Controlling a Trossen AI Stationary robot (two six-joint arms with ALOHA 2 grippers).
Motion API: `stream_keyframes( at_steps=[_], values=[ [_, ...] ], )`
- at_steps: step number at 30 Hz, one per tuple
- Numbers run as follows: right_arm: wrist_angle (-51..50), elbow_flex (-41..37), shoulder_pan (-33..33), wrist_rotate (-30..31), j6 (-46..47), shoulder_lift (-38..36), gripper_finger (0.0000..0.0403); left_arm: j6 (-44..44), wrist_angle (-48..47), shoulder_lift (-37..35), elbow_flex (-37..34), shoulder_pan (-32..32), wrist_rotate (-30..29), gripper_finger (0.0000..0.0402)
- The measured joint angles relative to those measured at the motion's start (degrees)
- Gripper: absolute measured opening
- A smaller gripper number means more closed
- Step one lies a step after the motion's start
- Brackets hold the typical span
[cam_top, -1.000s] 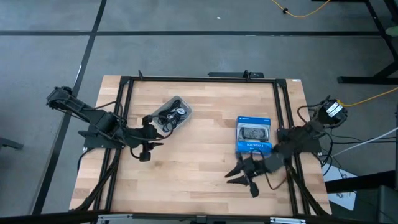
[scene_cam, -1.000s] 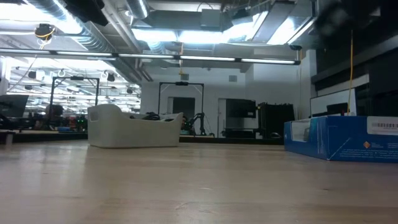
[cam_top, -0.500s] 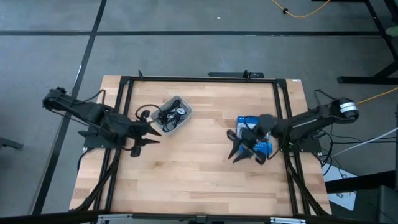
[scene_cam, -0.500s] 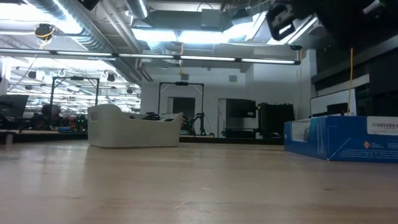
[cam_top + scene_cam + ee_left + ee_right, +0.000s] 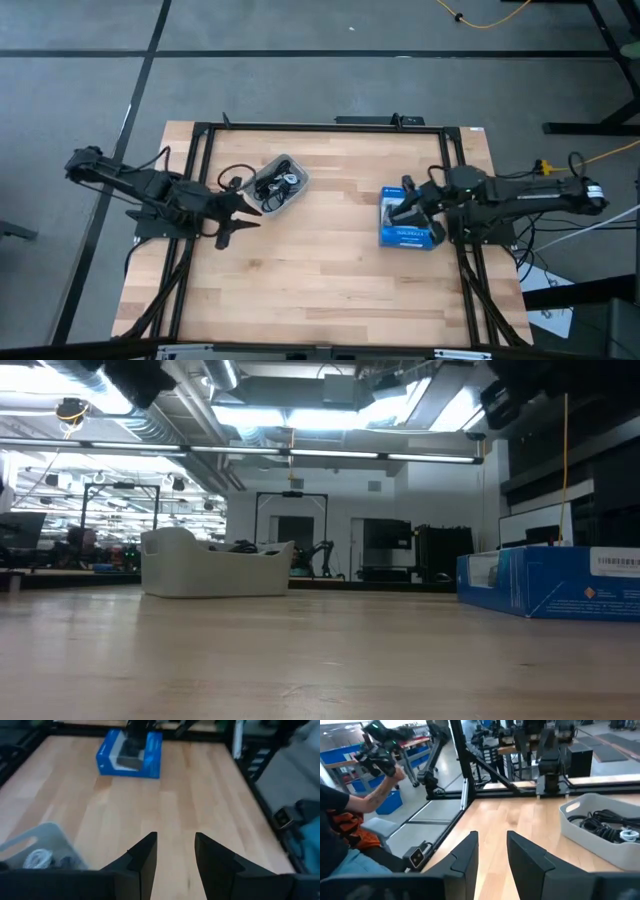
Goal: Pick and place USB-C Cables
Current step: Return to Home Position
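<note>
The picking looks finished and this is the retreat to the rest pose. The USB-C cables [image 5: 272,185] lie heaped in the grey tray [image 5: 590,842] at the back left of the desk [image 5: 320,270]. Black coils and at least one pale one show, though the tangle is too small to say whether all five are there. No cable shows on the bare wood.

The left gripper [image 5: 175,837] hangs just beside the tray's near end, fingers apart and empty. The right gripper [image 5: 492,835] hovers above the blue box [image 5: 410,232], also spread with nothing between its fingers (a person sits beyond the desk edge, well clear of it).

What is left, by my judgement, is for both arms to fold back toward their bases without brushing the box or tray.

Half a second ago the right arm was bent, its gripper lower and in front of the box; now it stretches out flat. The left arm has drawn back slightly.
</note>
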Motion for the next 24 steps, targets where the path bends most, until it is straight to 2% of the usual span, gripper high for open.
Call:
stream_keyframes(
  at_steps=[4,6,11,18,24],
  values=[
    [-5.84,0.00,0.00,0.17,-0.74,-6.47,0.0106,-0.02,6.61,-6.58,-5.95,1.43,3.08,0.0124],
    [-9.46,0.00,0.01,0.56,-1.11,-9.14,0.0106,-0.28,6.73,-10.34,-8.00,1.96,2.75,0.0124],
    [-15.78,-0.18,0.07,6.46,0.44,-15.11,0.0106,-2.97,6.74,-18.55,-11.81,2.39,0.30,0.0124],
    [-11.13,-9.35,0.26,6.73,0.51,-23.82,0.0106,-2.80,8.09,-25.99,-16.80,2.39,-1.23,0.0124],
    [-9.53,-15.56,0.28,5.72,1.69,-32.56,0.0106,-0.08,14.19,-28.51,-20.90,2.37,-1.28,0.0124]
  ],
)
